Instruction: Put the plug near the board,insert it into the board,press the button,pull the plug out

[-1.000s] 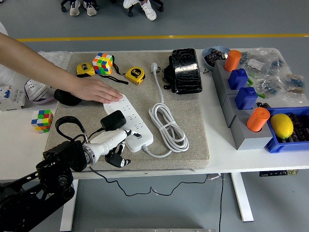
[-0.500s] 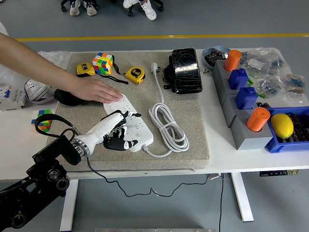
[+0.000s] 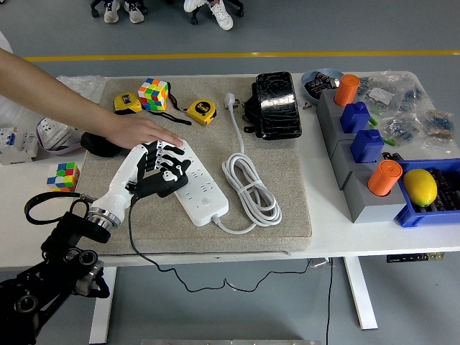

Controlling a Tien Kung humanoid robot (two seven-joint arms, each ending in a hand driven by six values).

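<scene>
A white power strip (image 3: 202,192) lies slantwise on the grey mat (image 3: 273,165). A person's hand (image 3: 141,132) reaches in from the left and presses flat on the strip's far end. My left hand (image 3: 158,171), white with black fingers, is over the strip's middle with its fingers curled around the black plug adapter (image 3: 164,185). The plug is mostly hidden under my fingers, and I cannot tell whether it is still seated in the strip. Its thin black cable (image 3: 133,241) runs down over the table's front edge. My right arm is out of view.
The strip's coiled white cord (image 3: 248,183) lies right of it. Behind are two yellow tape measures (image 3: 200,111), a Rubik's cube (image 3: 153,93) and a black case (image 3: 276,104). A second cube (image 3: 62,175) sits at the left. Grey and blue bins (image 3: 359,154) stand at the right.
My left hand swung up from the mat's front edge onto the strip and closed over the black plug, shifting towards the person's hand. The person's hand stayed put.
</scene>
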